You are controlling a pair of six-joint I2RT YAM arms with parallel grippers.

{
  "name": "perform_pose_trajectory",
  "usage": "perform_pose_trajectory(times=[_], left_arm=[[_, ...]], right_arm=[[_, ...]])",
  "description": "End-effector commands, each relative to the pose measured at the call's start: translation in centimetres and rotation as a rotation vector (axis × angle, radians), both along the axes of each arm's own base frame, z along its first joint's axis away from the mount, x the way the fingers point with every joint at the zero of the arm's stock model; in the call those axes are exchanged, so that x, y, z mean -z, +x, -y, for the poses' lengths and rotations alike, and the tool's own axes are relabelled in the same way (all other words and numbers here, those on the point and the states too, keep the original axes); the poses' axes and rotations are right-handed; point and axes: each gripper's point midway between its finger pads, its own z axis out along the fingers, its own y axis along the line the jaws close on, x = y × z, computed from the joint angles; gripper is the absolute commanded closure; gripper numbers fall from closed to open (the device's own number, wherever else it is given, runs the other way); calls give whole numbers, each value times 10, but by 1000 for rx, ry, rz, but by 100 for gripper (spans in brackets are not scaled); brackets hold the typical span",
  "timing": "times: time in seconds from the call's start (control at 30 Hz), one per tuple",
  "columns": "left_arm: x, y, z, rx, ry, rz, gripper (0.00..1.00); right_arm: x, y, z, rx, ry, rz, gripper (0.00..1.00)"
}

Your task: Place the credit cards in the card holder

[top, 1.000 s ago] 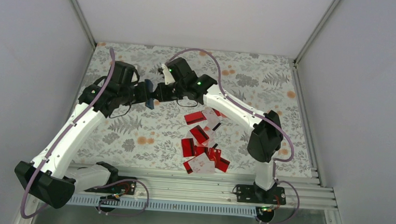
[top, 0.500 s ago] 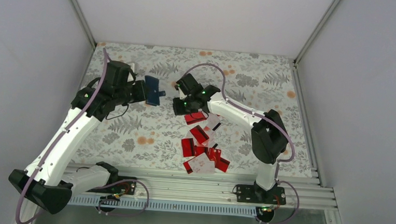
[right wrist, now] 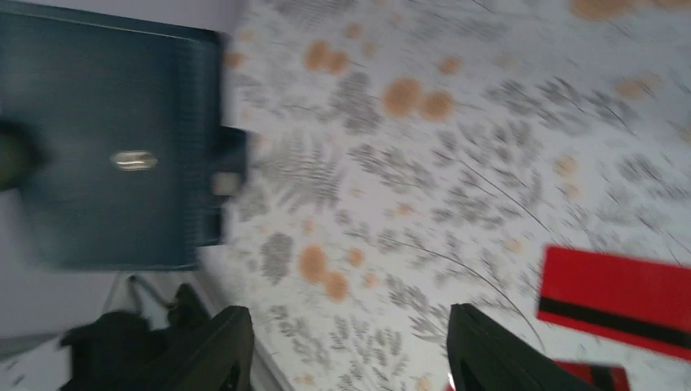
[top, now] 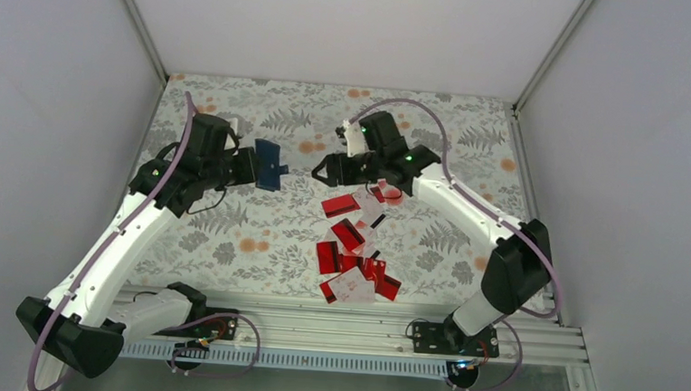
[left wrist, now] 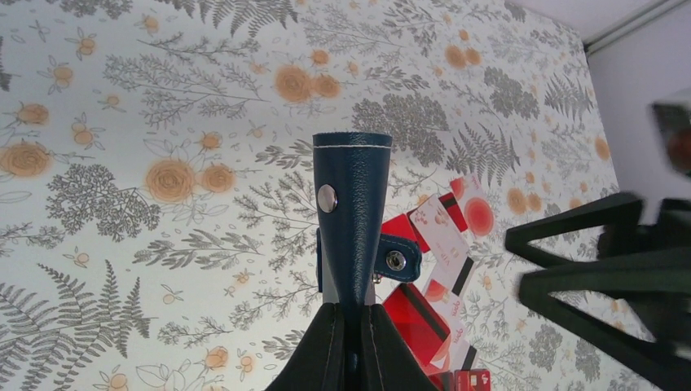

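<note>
Left wrist cam, L gripper (left wrist: 352, 326) clamped on card holder (left wrist: 353, 204), R gripper (right wrist: 350, 346) wide apart, near credit cards (top: 348, 236).

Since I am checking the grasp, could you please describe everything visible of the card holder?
The card holder is a navy, leather-looking wallet with pale stitching, a metal snap stud and a loose snap tab. The left gripper pinches one edge, holding it upright off the table, toward the back left. Nothing else touches it; no card shows in it.
</note>
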Motion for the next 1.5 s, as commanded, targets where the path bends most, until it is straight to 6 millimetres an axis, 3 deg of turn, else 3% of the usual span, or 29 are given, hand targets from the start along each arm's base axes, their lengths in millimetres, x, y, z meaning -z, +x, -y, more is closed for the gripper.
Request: perform_pose_trajectory(times=[0.0, 0.1, 0.2, 0.23, 0.33, 0.47, 0.9, 1.27, 1.47], left_arm=[[-14, 3, 8, 42, -27, 65, 98], [-14, 3, 13, 66, -46, 66, 97], [-16, 4, 18, 79, -75, 69, 98], [-17, 4, 20, 82, -86, 70, 98], [-17, 4, 25, 88, -120, 55, 98], [-16, 3, 31, 102, -157, 47, 98], [-12, 7, 36, 119, -161, 34, 98], [-4, 14, 40, 117, -170, 19, 98], [6, 15, 39, 105, -171, -1, 98]], right_arm=[[-70, -21, -29, -213, 248, 60, 35], [-84, -20, -40, -240, 315, 52, 26], [-82, -8, -44, -188, 296, 35, 25], [-65, 2, -46, -153, 253, 4, 26], [-44, 13, -47, -111, 189, -48, 31], [-36, 9, -52, -141, 203, -83, 41], [-3, 14, -43, -84, 122, -118, 75], [12, 7, -53, -136, 156, -186, 76], [19, 7, -55, -134, 161, -200, 81]])
